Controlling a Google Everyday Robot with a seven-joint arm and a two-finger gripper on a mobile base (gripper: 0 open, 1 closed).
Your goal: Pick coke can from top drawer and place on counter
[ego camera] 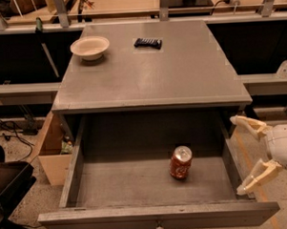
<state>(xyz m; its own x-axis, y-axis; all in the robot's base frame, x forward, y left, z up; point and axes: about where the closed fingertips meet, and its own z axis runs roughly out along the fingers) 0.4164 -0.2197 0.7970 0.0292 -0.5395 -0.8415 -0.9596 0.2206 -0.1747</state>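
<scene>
The coke can stands upright, red with a silver top, on the floor of the open top drawer, right of centre. The counter is the grey cabinet top above the drawer. My gripper is at the right edge of the view, outside the drawer's right wall, with its two cream fingers spread wide apart and nothing between them. It is to the right of the can and apart from it.
A cream bowl and a dark flat packet lie at the back of the counter. A cardboard box stands on the floor left of the cabinet. A black object is at the lower left.
</scene>
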